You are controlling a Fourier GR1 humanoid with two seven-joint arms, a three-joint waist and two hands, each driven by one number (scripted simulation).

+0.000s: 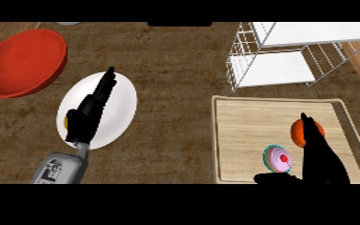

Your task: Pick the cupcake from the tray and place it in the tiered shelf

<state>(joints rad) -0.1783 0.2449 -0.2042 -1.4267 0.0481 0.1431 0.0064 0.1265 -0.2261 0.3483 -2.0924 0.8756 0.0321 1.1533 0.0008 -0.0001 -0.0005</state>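
On the wooden tray, the cupcake sits just beside an orange object. Our right hand is next to it, fingers straight, thumb spread, holding nothing. We judge the closing fingers could catch the orange object or tip the cupcake (they are very near). Our left hand rests open over the white plate, and the tiered shelf stands beyond the tray.

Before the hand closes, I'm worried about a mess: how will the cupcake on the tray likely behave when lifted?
The cupcake looks small, so probably light. Its pink top with a red centre is likely soft and may smear if pinched. It sits upright on the flat tray, so it seems unlikely to roll.
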